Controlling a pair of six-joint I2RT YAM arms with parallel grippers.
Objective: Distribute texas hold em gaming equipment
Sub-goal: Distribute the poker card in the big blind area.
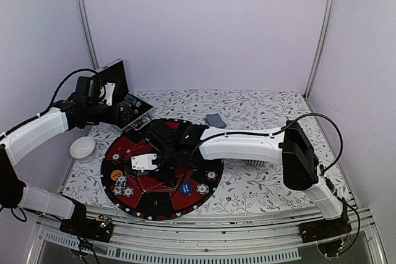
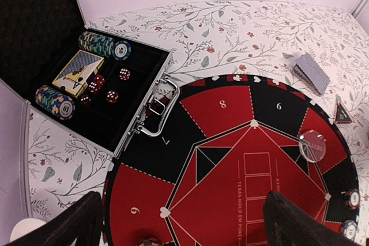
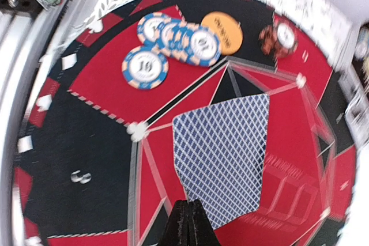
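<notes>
My right gripper [image 3: 187, 223] is shut on the near edge of a blue-backed playing card [image 3: 225, 154] and holds it just above the red middle of the round poker mat [image 1: 148, 205]. In the right wrist view the card [image 1: 144, 162] shows its patterned back, at my right gripper [image 1: 159, 160]. Striped chips [image 3: 173, 41], an orange disc [image 3: 222, 31] and a reddish chip [image 3: 279, 37] lie on the mat beyond the card. A blue disc [image 1: 185, 185] and a clear disc [image 2: 312, 145] also lie on the mat. The card deck [image 2: 311, 73] lies past the mat. My left gripper [image 2: 184, 229] is open and empty above the mat's left edge.
The open black case [image 2: 34, 33] at the back left holds chip rows [image 2: 104, 44], a card deck [image 2: 78, 72] and red dice [image 2: 112, 96]. A white round cup [image 1: 82, 148] stands left of the mat. Walls close in the table on three sides.
</notes>
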